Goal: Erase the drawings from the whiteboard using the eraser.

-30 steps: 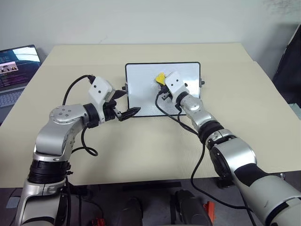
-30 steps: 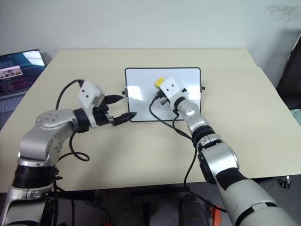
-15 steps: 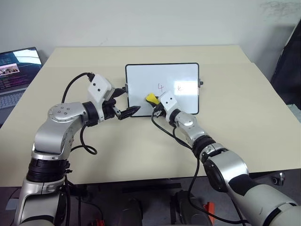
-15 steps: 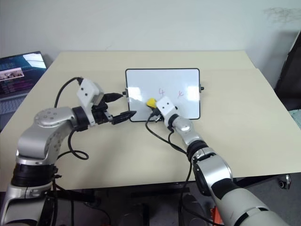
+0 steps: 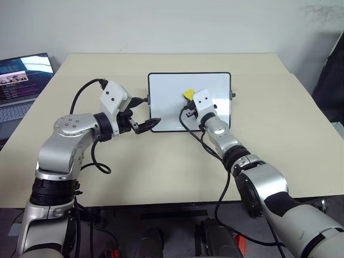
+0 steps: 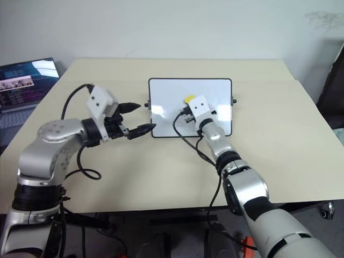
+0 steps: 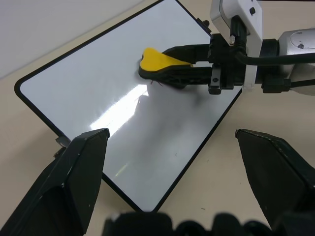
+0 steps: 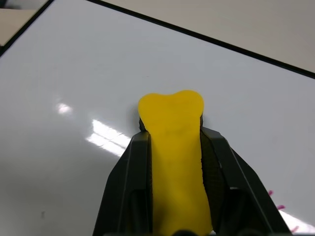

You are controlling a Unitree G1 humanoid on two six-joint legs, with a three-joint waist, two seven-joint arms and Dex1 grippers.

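Small yellow eraser block with a black underside (image 7: 158, 60) is sitting clamped between the right gripper's (image 8: 172, 147) two black fingers, jaws closed on its sides, long axis running along the fingers and sticking out past the tips. Black face is pressing on the small white rectangular whiteboard with a thin black frame (image 5: 166, 102), upper-middle region, toward the board's right half.

Key relation: in the right wrist view a few tiny pink marker marks (image 8: 280, 207) are showing on the board just beside and behind the fingers, off to one side of the eraser, so the next wipe probably needs to be going sideways/back, not straight ahead. Cannot tell whether other drawings are remaining under the arm or glare.

Left gripper (image 5: 141, 113) is hovering with jaws open, holding nothing, just off the board's left edge near its side knob; the right arm is the one on the job.

Board is standing tilted on the beige table (image 5: 161, 166). No containers in view. Open laptop (image 5: 21, 75) is sitting well apart at far left
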